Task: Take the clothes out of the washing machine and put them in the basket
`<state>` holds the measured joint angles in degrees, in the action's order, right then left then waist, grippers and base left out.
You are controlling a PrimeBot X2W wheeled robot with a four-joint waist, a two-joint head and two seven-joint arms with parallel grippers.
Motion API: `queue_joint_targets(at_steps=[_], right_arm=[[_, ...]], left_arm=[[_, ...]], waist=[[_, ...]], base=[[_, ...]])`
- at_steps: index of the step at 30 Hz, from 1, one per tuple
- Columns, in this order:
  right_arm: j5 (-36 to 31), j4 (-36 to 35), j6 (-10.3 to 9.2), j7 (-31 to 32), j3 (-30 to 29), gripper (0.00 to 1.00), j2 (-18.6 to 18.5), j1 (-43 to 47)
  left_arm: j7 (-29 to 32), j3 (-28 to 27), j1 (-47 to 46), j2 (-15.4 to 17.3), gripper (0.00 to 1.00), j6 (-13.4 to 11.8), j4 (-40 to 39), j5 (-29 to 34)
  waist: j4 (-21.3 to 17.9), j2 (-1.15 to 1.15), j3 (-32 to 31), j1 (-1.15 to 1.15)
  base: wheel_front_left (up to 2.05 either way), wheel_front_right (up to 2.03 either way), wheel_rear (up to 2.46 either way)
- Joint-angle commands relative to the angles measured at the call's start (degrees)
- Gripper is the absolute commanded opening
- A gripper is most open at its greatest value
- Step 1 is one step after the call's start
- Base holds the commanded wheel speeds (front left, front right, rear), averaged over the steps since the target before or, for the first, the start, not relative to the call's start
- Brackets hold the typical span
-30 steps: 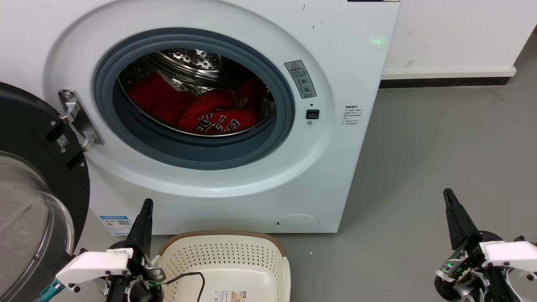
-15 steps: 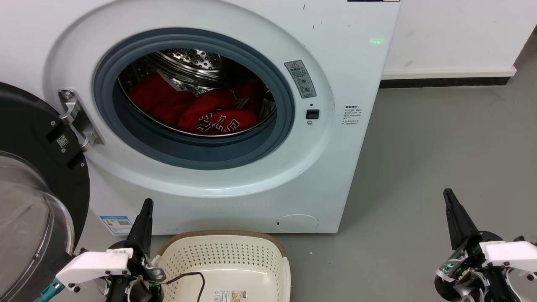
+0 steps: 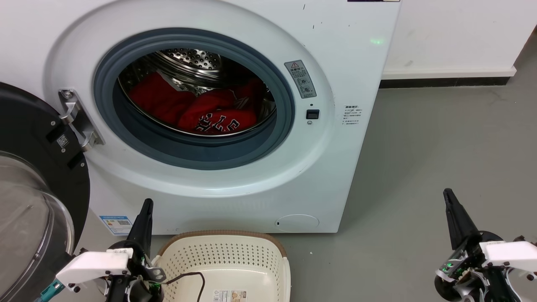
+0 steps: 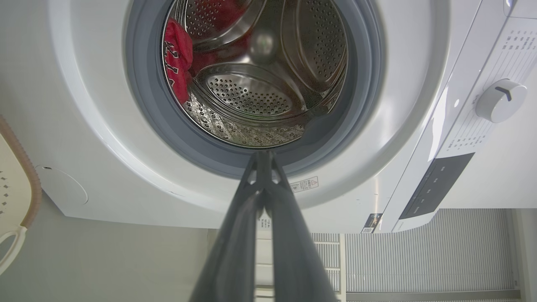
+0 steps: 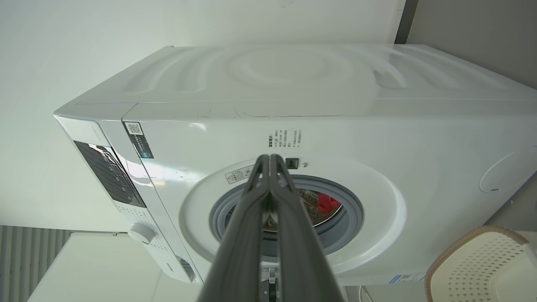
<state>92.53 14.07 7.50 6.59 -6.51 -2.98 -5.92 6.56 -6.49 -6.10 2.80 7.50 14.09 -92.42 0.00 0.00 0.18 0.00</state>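
Note:
The white washing machine (image 3: pixel 335 159) stands ahead with its porthole open. Red clothes (image 3: pixel 201 110) with black-and-white lettering lie in the steel drum; they also show as red clothes (image 4: pixel 178 63) and red clothes (image 5: pixel 328 203) in the wrist views. The cream basket (image 3: pixel 228 260) with a brown rim sits on the floor in front of the machine, holding no clothes. My left gripper (image 3: pixel 147 203) is shut and empty beside the basket's left edge. My right gripper (image 3: pixel 448 193) is shut and empty over the floor at the lower right, well off from the machine.
The dark-framed glass door (image 3: pixel 29 201) is swung open at the left, close to my left arm. A black cable (image 3: pixel 191 277) hangs over the basket's near part. Grey floor (image 3: pixel 440 138) stretches right of the machine up to a white wall with a dark skirting (image 3: pixel 444 82).

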Motion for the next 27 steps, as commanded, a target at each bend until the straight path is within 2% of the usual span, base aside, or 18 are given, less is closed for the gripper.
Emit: queue_joint_targets(at_steps=[1,2,9,14,27], right_arm=[[-0.3,0.06,-0.02,-0.04,0.03,0.0,0.17,-0.75],[0.0,0.13,0.0,-0.02,0.0,1.0,0.0,0.09],[-0.52,1.38,-0.01,-0.86,0.23,1.0,0.07,1.72],[-2.91,0.68,-0.01,-2.34,0.1,1.0,0.07,2.26],[-16.88,-4.01,-0.01,-5.78,0.47,1.0,0.05,3.63]], left_arm=[[0.09,-0.11,-0.4,0.18,0.0,0.14,-0.02,0.05],[-0.03,0.02,0.09,-0.02,1.0,0.0,0.16,0.0],[-0.89,0.33,1.77,-0.24,1.0,-0.01,1.08,0.45],[-2.35,-0.12,2.08,-0.21,1.0,-0.01,0.1,3.56],[-5.77,-1.19,2.39,-0.14,1.0,-1.41,-3.77,15.6]], waist=[[0.0,0.0,0.0,0.0],[0.0,0.0,0.0,0.0],[0.01,0.0,0.03,0.0],[0.02,0.0,0.07,0.0],[0.01,0.0,0.35,0.0]], base=[[0.0,0.0,0.0],[0.0,0.0,0.0],[0.0,0.0,0.0],[0.0,0.0,0.0],[0.0,0.0,0.0]])
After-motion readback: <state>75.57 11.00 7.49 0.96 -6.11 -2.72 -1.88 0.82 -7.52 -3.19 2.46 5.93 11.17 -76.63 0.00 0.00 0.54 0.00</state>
